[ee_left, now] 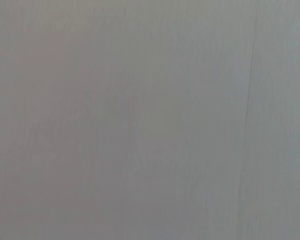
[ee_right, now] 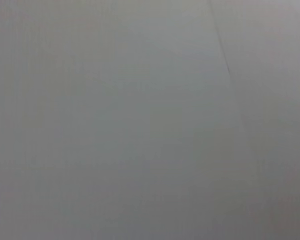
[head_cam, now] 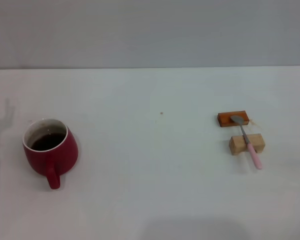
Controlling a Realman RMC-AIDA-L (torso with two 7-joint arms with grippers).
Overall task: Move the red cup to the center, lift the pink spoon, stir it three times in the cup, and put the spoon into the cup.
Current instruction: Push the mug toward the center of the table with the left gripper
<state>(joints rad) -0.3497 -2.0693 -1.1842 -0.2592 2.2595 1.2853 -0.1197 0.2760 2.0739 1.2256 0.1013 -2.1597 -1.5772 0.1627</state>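
White table [head_cam: 155, 190]: red cup [head_cam: 50, 150] left, pink spoon [head_cam: 249, 142] right, no gripper visible.

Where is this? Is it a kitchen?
Probably not a kitchen; more likely a test bench. There is only a bare white table against a plain grey wall, with a red cup and a pink spoon propped on two small blocks.

head view: no arm, wrist or gripper in sight | left wrist view: no fingers visible, only a plain grey surface with a faint seam | right wrist view: no fingers visible, the same plain grey with a faint seam | pose and finger state of both grippers: not visible
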